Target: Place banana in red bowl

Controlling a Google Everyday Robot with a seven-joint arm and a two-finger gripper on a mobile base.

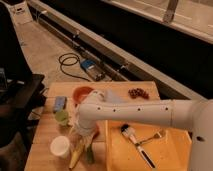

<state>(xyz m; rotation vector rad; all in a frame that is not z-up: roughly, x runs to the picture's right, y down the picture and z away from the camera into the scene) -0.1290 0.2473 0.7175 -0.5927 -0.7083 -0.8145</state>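
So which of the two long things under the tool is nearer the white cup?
The pale-yellow banana; the green vegetable lies beyond it, toward the yellow bin. The open tool hangs over their upper ends.

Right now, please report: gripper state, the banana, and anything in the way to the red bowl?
Gripper open, low over banana. Banana on table, not in red bowl. Green vegetable right beside banana.

The pale-yellow, slightly curved banana [77, 156] lies on the counter [43, 136] at near left, just under the gripper [86, 135]. The round red bowl [81, 93] sits upright farther back, apart from it.
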